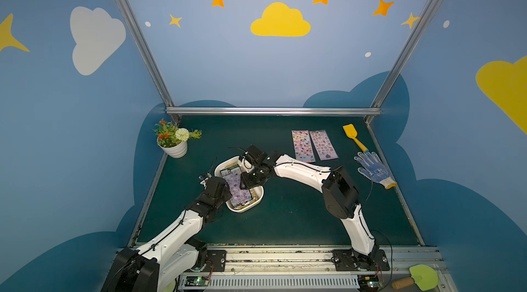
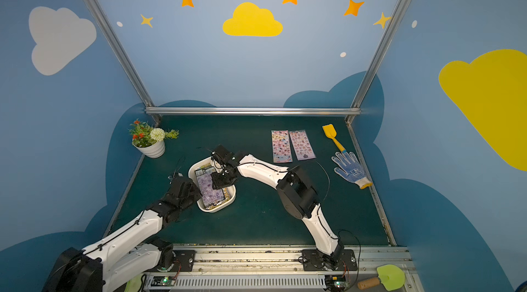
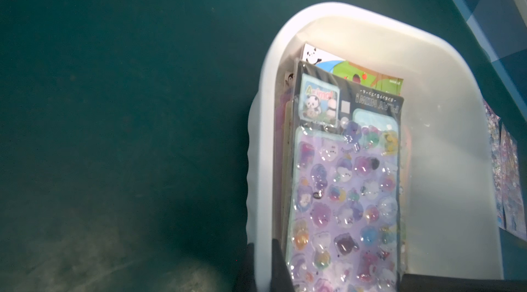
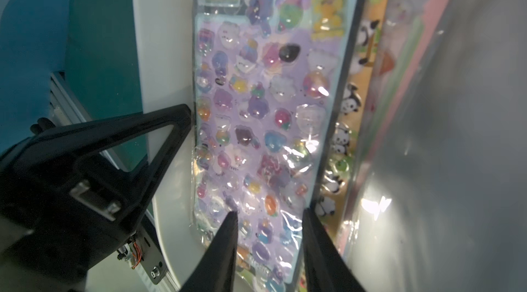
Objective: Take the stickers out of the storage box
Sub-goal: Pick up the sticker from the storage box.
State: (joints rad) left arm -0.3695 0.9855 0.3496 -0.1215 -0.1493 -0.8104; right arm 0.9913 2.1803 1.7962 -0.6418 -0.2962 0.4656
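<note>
Stickers (image 3: 342,190) stacked in storage box (image 1: 243,209), lower centre in both top views; topmost, purple, labelled "Animal". Left gripper (image 3: 266,269) pinches box rim; right gripper (image 4: 271,215) narrowly parted over stack.

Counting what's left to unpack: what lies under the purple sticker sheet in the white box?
Under the purple sheet, edges of more sheets show: a panda-printed sheet and a pink sheet. How many are stacked, and the storage box floor below them, is covered.
</note>
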